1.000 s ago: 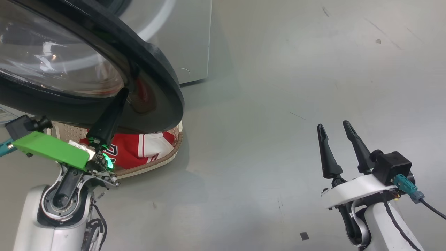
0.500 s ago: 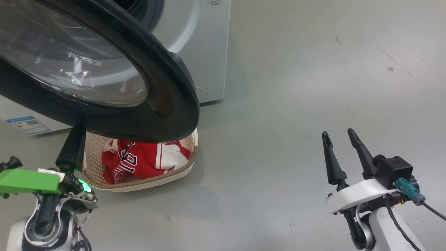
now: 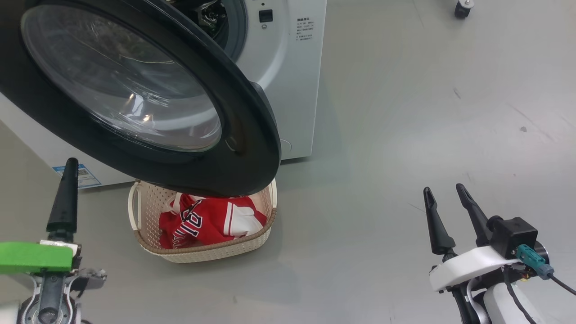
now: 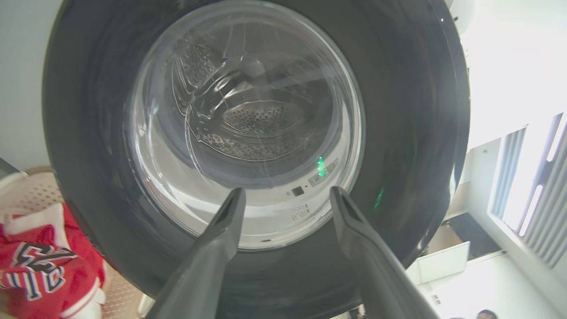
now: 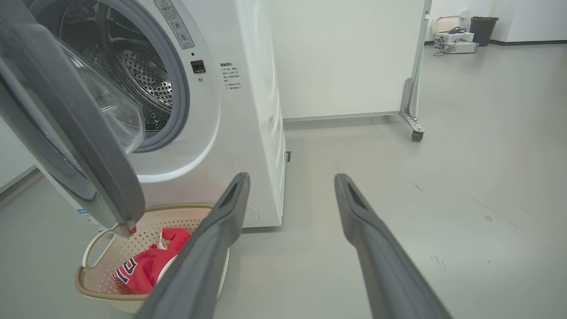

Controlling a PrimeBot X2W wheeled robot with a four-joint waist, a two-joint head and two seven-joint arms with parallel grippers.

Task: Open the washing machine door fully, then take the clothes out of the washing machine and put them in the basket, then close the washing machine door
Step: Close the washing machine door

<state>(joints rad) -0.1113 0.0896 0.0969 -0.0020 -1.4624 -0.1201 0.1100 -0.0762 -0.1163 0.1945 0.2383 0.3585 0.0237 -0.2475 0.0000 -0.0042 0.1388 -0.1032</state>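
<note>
Step in hand: you have the clothes (image 3: 211,220) in the basket (image 3: 202,257); by my reading only the door-closing is left.
Left gripper (image 4: 287,190): fingers spread, nothing between them.
Right gripper (image 3: 443,188): fingers spread, nothing held, over bare floor.
Washing machine door (image 3: 252,135): swung out, straight ahead of your left gripper, its outer glass face turned to the fingertips and apart from them.
Door edge: the free rim lies ahead and to the right of your left gripper, overhanging the basket.
Nearer arm: left, by a good margin; from your right gripper the door is well off to the left.
Washing machine (image 3: 292,90): behind the door as seen from your left gripper; steel drum visible through the glass, no garment seen in it.
Basket position: on the floor just in front of the machine, ahead-right of your left gripper.
Jersey lettering: navy and white, folded, not readable whole.
Panel label (image 3: 302,28): small print, illegible.
Blue sticker (image 3: 83,176): lower front, too small to read.
Warning label (image 5: 170,22): beside the drum opening, unreadable.
Brand: none legible.
</note>
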